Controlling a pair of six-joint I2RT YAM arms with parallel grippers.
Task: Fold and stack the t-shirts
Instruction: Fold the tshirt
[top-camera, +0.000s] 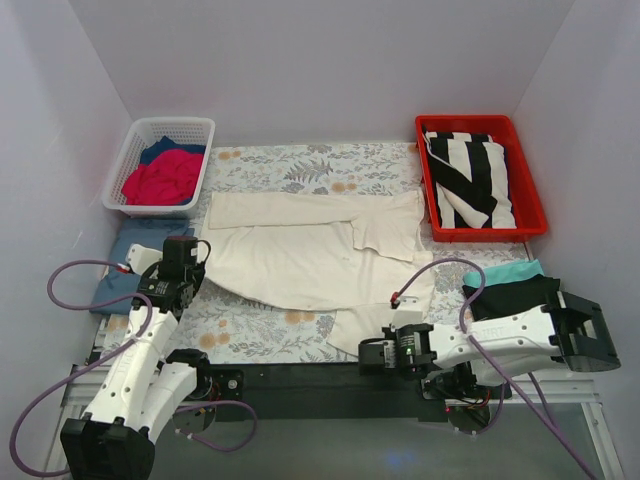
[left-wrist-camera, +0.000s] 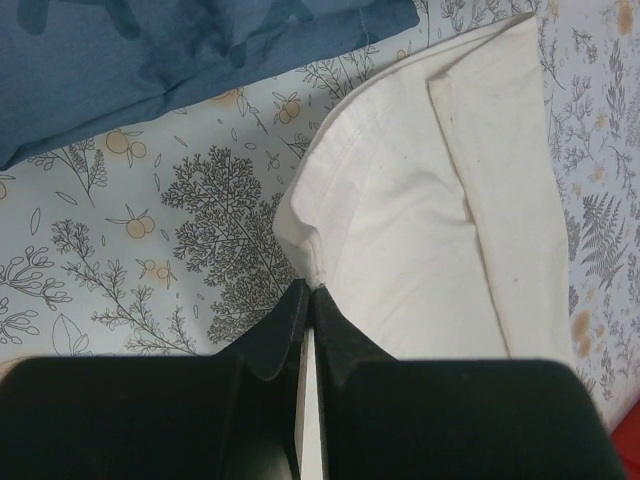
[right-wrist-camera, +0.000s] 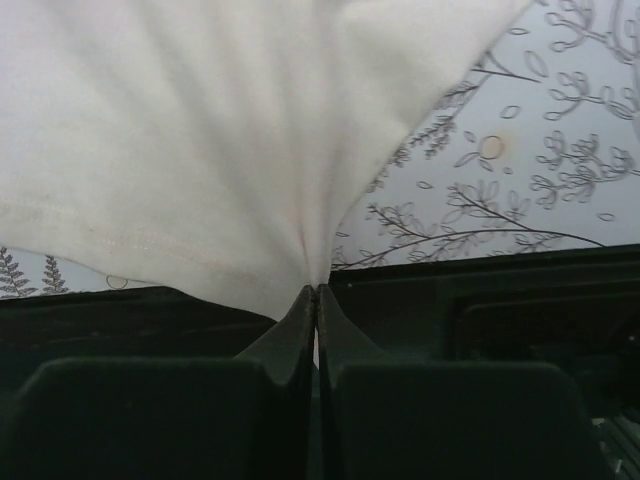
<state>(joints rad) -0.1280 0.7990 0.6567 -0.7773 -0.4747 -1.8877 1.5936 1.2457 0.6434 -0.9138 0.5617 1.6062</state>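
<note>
The cream t-shirt (top-camera: 300, 260) lies spread in the middle (one sleeve folded inward), the red t-shirt (top-camera: 160, 178) bunched far left.

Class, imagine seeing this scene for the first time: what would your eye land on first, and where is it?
A cream t-shirt lies spread across the middle of the floral table covering, with the left hand shut on its left edge and the right hand shut on its near hem. At the far right, a red tray holds a black-and-white striped cloth.
</note>
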